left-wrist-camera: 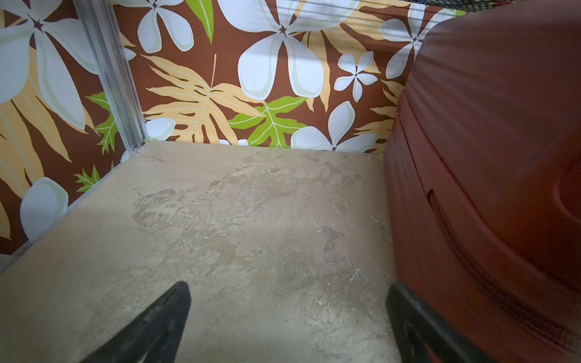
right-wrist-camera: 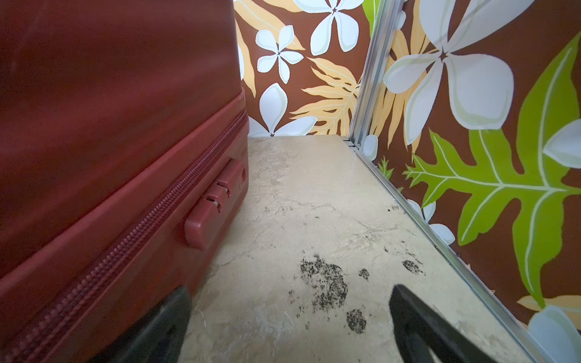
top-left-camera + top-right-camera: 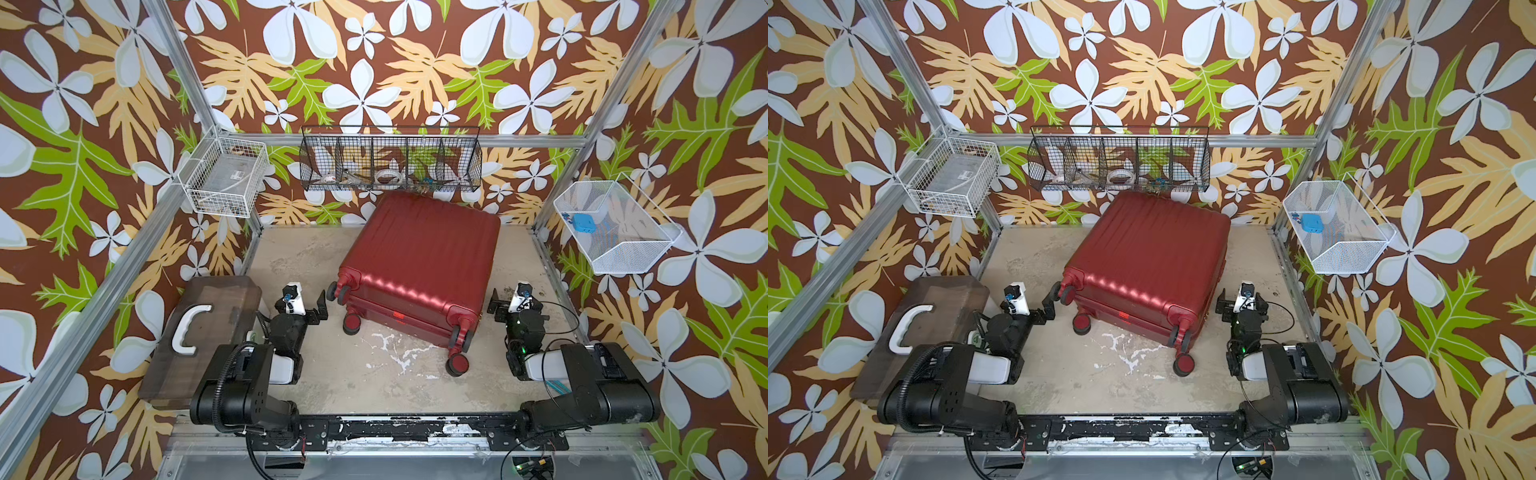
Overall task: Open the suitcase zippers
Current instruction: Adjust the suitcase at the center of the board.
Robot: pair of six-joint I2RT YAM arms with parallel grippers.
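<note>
Left gripper (image 1: 289, 286) here, hanging low over the table (image 3: 374, 386), jaws spread wide and holding nothing; the suitcase (image 3: 419, 257) is just beside it at roughly 2 o'clock; right gripper (image 2: 290, 287) is spread wide and empty too, with the case close at its 10 o'clock; the case lies flat at my 12, a bit skewed, wheels (image 3: 457, 365) toward me; the zippers (image 2: 141, 232) run closed along the side seam, past a small lock block (image 2: 213, 204); a black wire basket (image 3: 390, 160) hangs on the far wall at 12.
</note>
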